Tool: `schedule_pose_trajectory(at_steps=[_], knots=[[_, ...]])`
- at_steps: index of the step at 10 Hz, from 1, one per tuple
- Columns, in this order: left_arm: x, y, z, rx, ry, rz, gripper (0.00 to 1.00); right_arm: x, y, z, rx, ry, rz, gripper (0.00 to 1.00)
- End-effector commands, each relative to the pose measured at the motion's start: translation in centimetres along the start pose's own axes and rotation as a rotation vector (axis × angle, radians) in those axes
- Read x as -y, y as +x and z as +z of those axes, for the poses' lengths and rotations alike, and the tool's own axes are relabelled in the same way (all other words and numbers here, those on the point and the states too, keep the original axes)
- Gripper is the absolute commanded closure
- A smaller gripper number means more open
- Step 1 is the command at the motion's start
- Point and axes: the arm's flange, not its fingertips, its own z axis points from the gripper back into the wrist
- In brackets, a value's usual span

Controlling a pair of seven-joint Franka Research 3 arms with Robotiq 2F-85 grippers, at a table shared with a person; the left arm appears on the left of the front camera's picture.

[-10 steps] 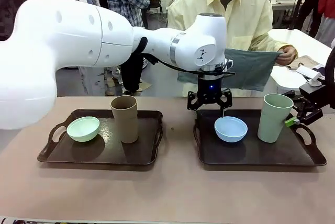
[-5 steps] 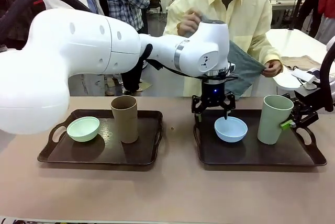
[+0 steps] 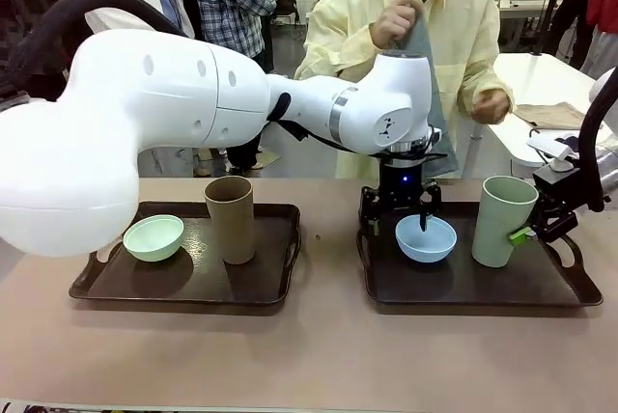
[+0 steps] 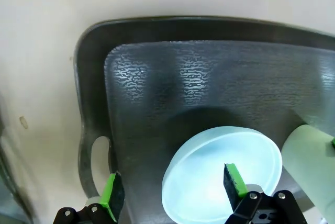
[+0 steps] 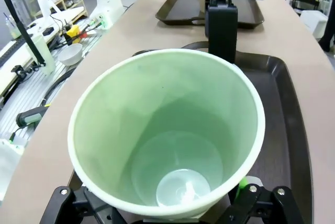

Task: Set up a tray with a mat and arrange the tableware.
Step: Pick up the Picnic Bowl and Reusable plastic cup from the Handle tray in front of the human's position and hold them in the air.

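Observation:
On the right tray (image 3: 483, 283) stand a light blue bowl (image 3: 426, 237) and a pale green tumbler (image 3: 502, 220). My left gripper (image 3: 398, 218) reaches across and hangs open over the bowl's rim. In the left wrist view, the left gripper (image 4: 172, 190) has one green pad inside the bowl (image 4: 220, 166) and one outside, over the tray (image 4: 183, 77). My right gripper (image 3: 526, 233) is open around the tumbler's side. The left tray (image 3: 183, 268) holds a mint bowl (image 3: 154, 236) and a brown tumbler (image 3: 230, 220). A person holds a grey-green mat (image 3: 430, 56) up behind the table.
The person's raised hand (image 3: 396, 17) grips the mat and the other hand (image 3: 492, 104) is lower. A second table with a beige cloth (image 3: 550, 114) stands at the back right. Bare tabletop (image 3: 319, 355) runs in front of both trays.
My left gripper has come down onto the blue bowl's rim. My right gripper has moved in on the pale green tumbler. The person has lifted the spread mat so it hangs from one hand.

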Motion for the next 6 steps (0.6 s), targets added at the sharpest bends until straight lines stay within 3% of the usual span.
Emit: schedule_pose_trajectory(at_steps=[1,3,4,5,6], knots=[[0.99,0.17,-0.15,0.010,0.007,-0.015,0.00,0.53,-0.12,-0.91,0.011,-0.011,-0.001,0.00],[1.02,-0.11,-0.33,0.002,0.008,-0.023,0.00,0.86,-0.30,-1.22,0.020,-0.020,-0.034,0.00],[1.01,-0.26,-0.42,0.008,-0.010,-0.036,0.10,0.84,-0.34,-1.20,0.031,-0.013,-0.024,0.00],[1.05,-0.37,-0.38,0.009,0.000,-0.046,0.57,0.82,-0.45,-1.18,0.034,0.000,-0.016,0.59],[1.04,-0.38,-0.33,0.012,-0.001,-0.049,0.67,0.87,-0.54,-1.09,0.042,-0.004,-0.014,0.59]])
